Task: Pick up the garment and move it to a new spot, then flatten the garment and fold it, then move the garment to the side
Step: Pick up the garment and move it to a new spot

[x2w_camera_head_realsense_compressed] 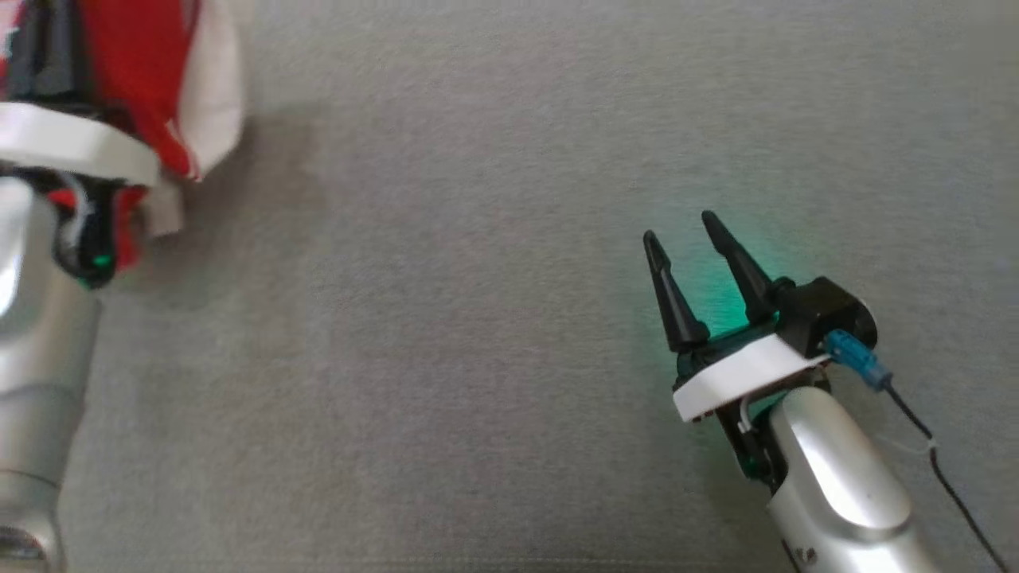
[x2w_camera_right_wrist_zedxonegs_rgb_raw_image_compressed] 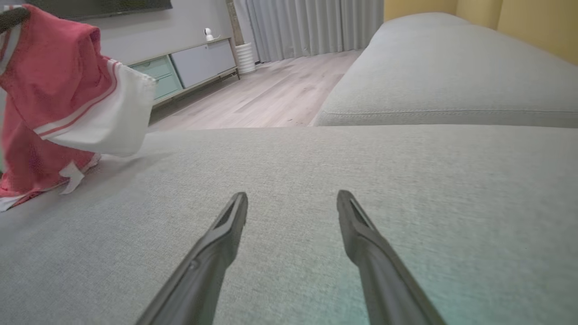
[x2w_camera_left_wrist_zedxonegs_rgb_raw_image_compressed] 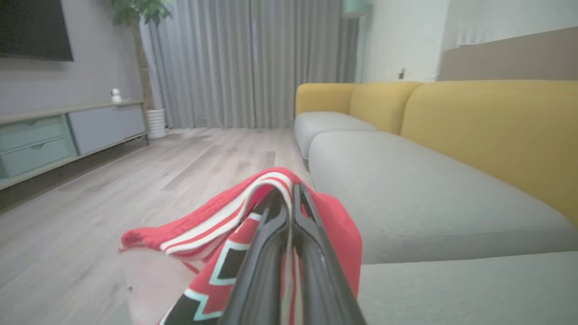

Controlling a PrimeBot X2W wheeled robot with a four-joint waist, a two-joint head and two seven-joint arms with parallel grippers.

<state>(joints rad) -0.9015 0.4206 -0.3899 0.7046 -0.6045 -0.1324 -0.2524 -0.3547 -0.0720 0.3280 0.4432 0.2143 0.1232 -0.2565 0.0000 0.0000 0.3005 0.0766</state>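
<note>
Left end effector point(x2w_camera_left_wrist_zedxonegs_rgb_raw_image_compressed: 287, 189) pinches the red garment point(x2w_camera_left_wrist_zedxonegs_rgb_raw_image_compressed: 212, 221); right end effector point(x2w_camera_right_wrist_zedxonegs_rgb_raw_image_compressed: 292, 195) spread over grey cushion point(x2w_camera_right_wrist_zedxonegs_rgb_raw_image_compressed: 406, 171).

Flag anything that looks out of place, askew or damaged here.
Only the garment stands out: it hangs bunched and crumpled from the shut left end effector at the left side of the grey cushion, its lower edge seemingly brushing the fabric. No tear or spill shows. The right end effector hovers open over the cushion.
</note>
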